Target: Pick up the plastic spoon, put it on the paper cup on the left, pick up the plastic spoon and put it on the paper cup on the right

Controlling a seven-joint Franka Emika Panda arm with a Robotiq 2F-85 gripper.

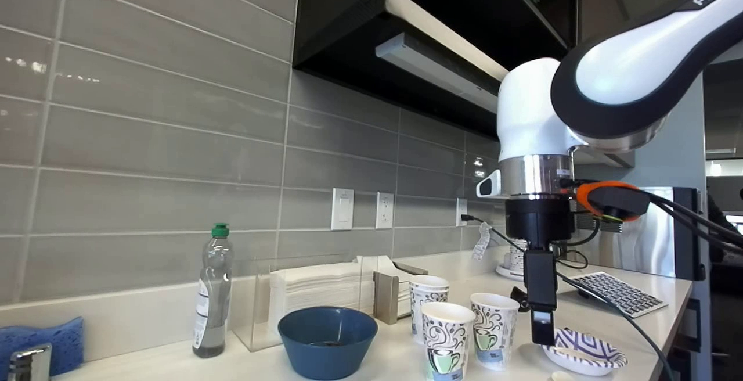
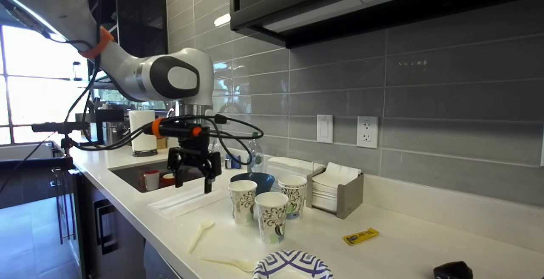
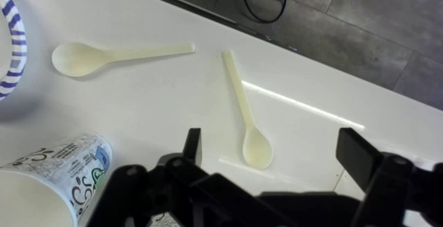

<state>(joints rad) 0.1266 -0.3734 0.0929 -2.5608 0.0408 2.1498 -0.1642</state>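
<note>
Two pale plastic spoons lie flat on the white counter. In the wrist view the nearer spoon (image 3: 255, 147) has its bowl between the finger lines, and the farther spoon (image 3: 152, 52) lies by the patterned plate. Both spoons also show in an exterior view, one below the gripper (image 2: 199, 235) and one by the plate (image 2: 229, 263). Patterned paper cups stand upright as a front cup (image 2: 272, 221), a left cup (image 2: 242, 204) and a back cup, seemingly nested (image 2: 294, 198). My gripper (image 3: 270, 142) is open and empty above the counter; it also shows in an exterior view (image 2: 194, 184).
A blue bowl (image 1: 328, 343) stands beside the cups. Napkin holders (image 2: 350, 196) and a soap bottle (image 1: 213, 294) are along the wall. A patterned plate (image 2: 293, 257), yellow packet (image 2: 360, 236) and flat napkins (image 2: 187, 202) lie on the counter. A sink (image 2: 131, 177) holds mugs.
</note>
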